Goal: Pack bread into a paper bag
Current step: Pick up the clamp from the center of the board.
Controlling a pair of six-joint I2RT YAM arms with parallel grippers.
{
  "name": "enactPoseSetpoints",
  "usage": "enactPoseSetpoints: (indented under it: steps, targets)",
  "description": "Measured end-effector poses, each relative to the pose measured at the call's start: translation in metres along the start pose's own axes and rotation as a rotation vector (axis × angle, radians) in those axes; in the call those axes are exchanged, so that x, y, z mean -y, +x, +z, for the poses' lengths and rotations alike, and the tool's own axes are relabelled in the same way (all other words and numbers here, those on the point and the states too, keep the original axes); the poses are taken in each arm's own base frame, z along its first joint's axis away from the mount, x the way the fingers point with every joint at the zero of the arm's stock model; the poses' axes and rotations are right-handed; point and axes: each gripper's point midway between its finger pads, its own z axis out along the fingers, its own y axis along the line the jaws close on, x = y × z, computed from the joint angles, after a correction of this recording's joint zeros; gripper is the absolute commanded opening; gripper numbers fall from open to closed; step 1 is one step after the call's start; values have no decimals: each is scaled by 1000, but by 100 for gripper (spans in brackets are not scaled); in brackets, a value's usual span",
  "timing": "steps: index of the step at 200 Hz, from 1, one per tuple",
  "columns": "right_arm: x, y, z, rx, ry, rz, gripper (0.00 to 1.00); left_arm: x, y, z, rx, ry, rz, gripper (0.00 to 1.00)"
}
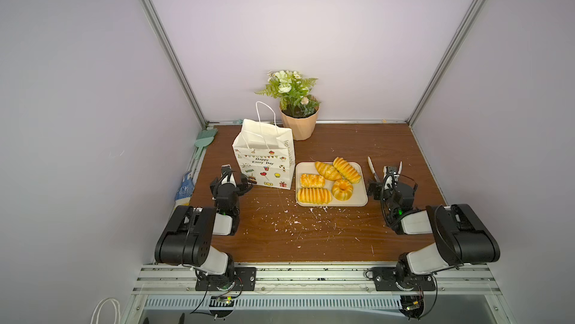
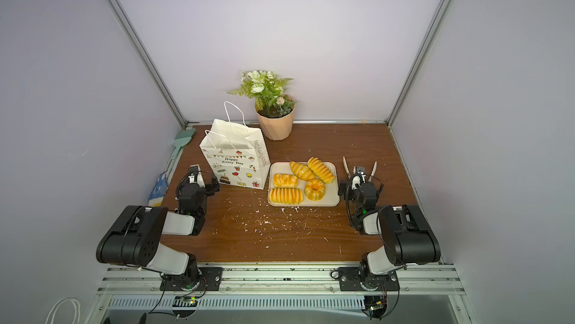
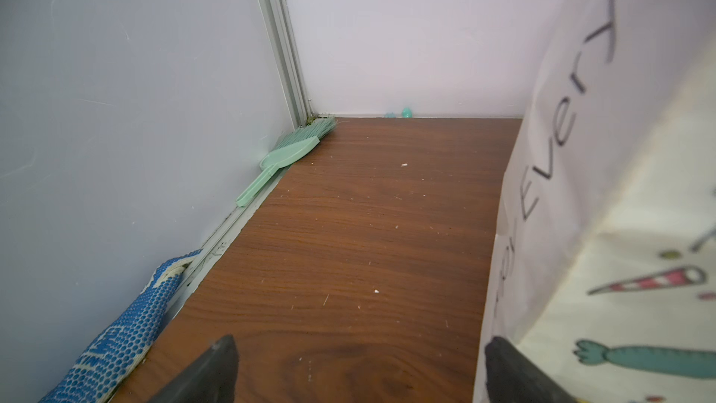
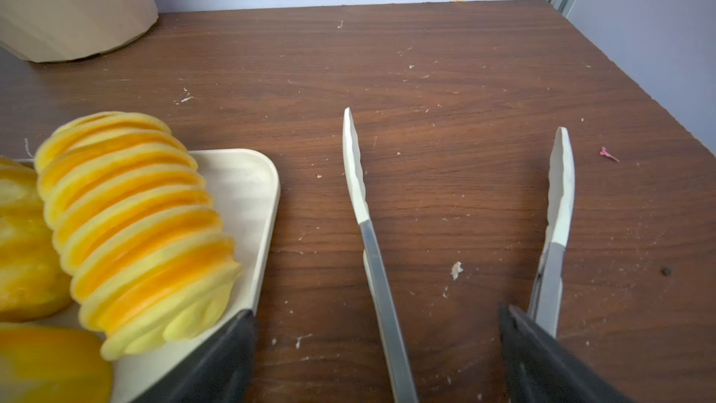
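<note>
**Ready to pack: the bread (image 1: 342, 189) sits on its tray (image 1: 358, 197), right next to the paper bag (image 1: 264, 163).**
All five pieces are on the tray on the desk (image 1: 342, 238), so the trip to the standing bag is short. The left end effector (image 3: 360, 343) is spread wide and holds nothing. It sits by the bag's side, likely to steady it. The right end effector (image 4: 376, 310) is wide open too, with tongs (image 4: 354, 172) lying between its jaws, not squeezed.

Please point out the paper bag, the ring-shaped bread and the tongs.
paper bag (image 1: 264, 163), in a top view, printed front
ring-shaped bread (image 1: 342, 195), in a top view, near rim
tongs (image 4: 354, 172), right wrist view, one white tip
</note>
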Motion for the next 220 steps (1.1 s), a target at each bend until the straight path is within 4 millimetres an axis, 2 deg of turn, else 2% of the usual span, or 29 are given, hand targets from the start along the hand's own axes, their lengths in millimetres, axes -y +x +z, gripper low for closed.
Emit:
enactPoseSetpoints:
  steps: [191,204,220]
  targets:
    - [-1,0,0,0,-3,0,100,1,0,0,-6,1,6,100]
    - [0,0,0,0,-2,0,99,0,-5,5,-22,-17,11,100]
    - [3,-1,0,1,18,6,100,-3,-24,21,-48,-78,3,100]
